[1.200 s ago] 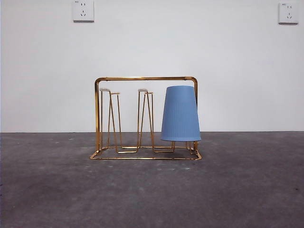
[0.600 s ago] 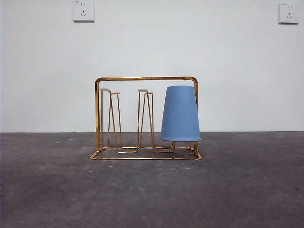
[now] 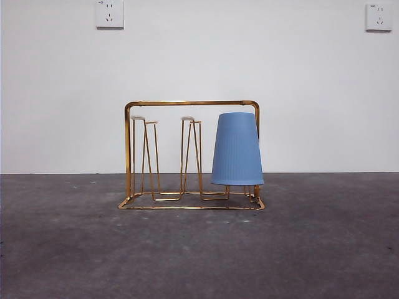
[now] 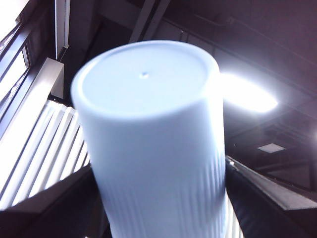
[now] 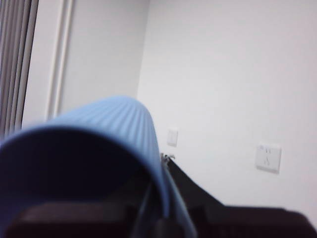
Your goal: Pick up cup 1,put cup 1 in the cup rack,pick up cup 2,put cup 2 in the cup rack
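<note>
The gold wire cup rack (image 3: 187, 103) stands mid-table in the front view. A blue ribbed cup (image 3: 237, 149) sits upside down over its right peg; the other two pegs are bare. No arm shows in that view. In the left wrist view my left gripper (image 4: 163, 203) points up at the ceiling, shut on a pale blue cup (image 4: 153, 139) whose flat bottom faces away from the jaws. In the right wrist view my right gripper (image 5: 148, 215) is shut on a blue ribbed cup (image 5: 119, 119), its open mouth towards the camera.
The rack rests on a dark grey tabletop (image 3: 199, 255) before a white wall. Two wall sockets (image 3: 109, 14) (image 3: 378, 17) sit high on it. A bright ceiling lamp (image 4: 247, 94) shows behind the left cup.
</note>
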You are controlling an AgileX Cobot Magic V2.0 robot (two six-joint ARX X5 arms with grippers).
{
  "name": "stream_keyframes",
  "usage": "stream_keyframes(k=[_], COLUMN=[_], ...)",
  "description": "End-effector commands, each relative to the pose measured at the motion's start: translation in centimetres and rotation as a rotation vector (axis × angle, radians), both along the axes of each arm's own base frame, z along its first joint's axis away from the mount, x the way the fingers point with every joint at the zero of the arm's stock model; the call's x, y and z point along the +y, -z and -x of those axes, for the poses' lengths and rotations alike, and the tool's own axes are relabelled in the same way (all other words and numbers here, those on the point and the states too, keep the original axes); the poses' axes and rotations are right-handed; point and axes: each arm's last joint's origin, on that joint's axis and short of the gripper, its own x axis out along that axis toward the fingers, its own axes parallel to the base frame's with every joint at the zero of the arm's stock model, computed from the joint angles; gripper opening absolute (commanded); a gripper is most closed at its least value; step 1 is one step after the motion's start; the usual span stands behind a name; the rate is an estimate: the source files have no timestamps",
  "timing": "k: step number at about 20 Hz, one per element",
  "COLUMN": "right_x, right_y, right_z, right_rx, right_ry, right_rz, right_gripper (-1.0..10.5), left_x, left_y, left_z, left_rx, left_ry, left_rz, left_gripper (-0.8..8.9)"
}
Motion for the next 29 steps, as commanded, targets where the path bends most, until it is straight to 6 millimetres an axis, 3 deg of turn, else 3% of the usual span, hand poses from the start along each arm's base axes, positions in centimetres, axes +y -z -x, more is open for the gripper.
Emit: stream_keyframes(k=[1, 6, 10, 14, 17, 21, 25, 29], right_x=[0.0, -1.6, -4.5, -7.8, -9.9, -10.8, -10.7, -10.7], right_y=[0.5, 0.7, 1.8, 3.1, 3.9, 4.6, 4.8, 5.0], right_z=[-0.2, 1.4, 3.9, 6.6, 8.2, 8.9, 8.9, 8.9], right_rx=[0.037, 0.064, 0.116, 0.152, 0.173, 0.198, 0.21, 0.222], right_ry=[0.013, 0.023, 0.126, 0.28, 0.385, 0.415, 0.418, 0.418], right_rz=[0.022, 0.046, 0.125, 0.169, 0.18, 0.203, 0.221, 0.237], right_gripper=[1.4, 1.4, 1.4, 1.4, 1.4, 1.3, 1.3, 1.3], left_x=[0.6, 1.4, 3.4, 5.4, 7.9, 10.0, 9.9, 8.8], left_y=[-0.3, -0.8, -1.7, -2.1, -0.4, 2.0, 3.9, 6.9], left_z=[0.2, 0.1, 0.2, 1.4, 3.1, 4.6, 4.4, 3.7], left_rx=[-0.033, -0.053, -0.105, -0.076, 0.075, 0.212, 0.258, 0.321], left_ry=[-0.008, -0.024, -0.063, -0.363, -0.766, -1.139, -1.251, -1.275], left_rz=[0.033, 0.045, -0.001, -0.261, -0.591, -0.936, -1.085, -1.105], left_gripper=[-0.06, -0.06, -0.05, -0.05, -0.05, -0.05, -0.06, -0.06])
